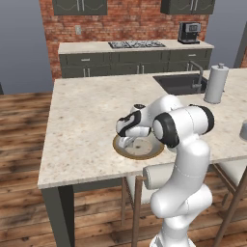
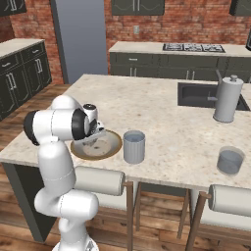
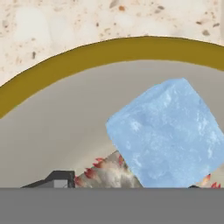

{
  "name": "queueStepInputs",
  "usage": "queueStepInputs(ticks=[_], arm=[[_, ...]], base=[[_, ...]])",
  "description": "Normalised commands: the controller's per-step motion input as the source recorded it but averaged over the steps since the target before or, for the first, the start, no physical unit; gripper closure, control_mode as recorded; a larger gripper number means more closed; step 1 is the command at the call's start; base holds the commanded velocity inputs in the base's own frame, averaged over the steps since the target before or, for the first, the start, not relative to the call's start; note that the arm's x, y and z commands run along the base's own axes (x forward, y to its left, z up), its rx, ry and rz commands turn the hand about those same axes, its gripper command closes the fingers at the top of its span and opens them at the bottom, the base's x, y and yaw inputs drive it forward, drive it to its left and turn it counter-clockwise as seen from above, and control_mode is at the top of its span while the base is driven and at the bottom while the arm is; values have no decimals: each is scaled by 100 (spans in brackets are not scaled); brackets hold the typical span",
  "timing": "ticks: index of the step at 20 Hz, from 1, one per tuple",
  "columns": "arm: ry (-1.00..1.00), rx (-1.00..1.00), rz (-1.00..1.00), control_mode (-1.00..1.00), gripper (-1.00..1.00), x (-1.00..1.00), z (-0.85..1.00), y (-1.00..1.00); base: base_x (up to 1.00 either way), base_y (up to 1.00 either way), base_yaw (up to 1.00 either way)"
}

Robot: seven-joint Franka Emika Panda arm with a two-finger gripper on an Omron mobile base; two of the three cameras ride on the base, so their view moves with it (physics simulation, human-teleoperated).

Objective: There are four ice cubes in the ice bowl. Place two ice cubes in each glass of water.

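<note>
The ice bowl (image 1: 144,157) (image 2: 115,146) (image 3: 109,50), golden-brown rimmed and pale inside, sits near the front edge of the island counter. My gripper (image 1: 128,143) (image 2: 93,135) (image 3: 127,183) reaches down into it. In the hand view a light-blue ice cube (image 3: 168,131) lies close in front of the hand in the bowl, beyond the two dark fingertips. The left fingertip (image 3: 59,179) stands clear of the cube, so the jaws are apart. One glass of water (image 2: 134,146) stands just right of the bowl. The other glass (image 2: 230,161) (image 1: 244,131) is farther right.
A tall white cylinder with a knob (image 1: 215,84) (image 2: 227,99) stands beside the sink (image 1: 181,83) (image 2: 201,95) at the back right. Stools (image 2: 100,181) are tucked under the counter's front edge. The arm's own bulk hides part of the bowl in both base views.
</note>
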Motion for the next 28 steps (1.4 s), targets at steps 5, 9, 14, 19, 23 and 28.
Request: queueStepInputs(ticks=[5,9,14,19,23,28], arm=[[-12,0,-2,-100,100,-51,28,0],[-28,0,-15,-100,100,-66,100,-24],[-24,0,-25,-100,100,-44,100,-44],[-14,0,-33,-100,100,-36,100,-48],[-1,4,-40,-100,100,-40,100,-70],[5,14,-45,-100,100,-55,100,-96]], base=[[0,0,0],[0,0,0],[0,0,0],[0,0,0],[0,0,0],[0,0,0]])
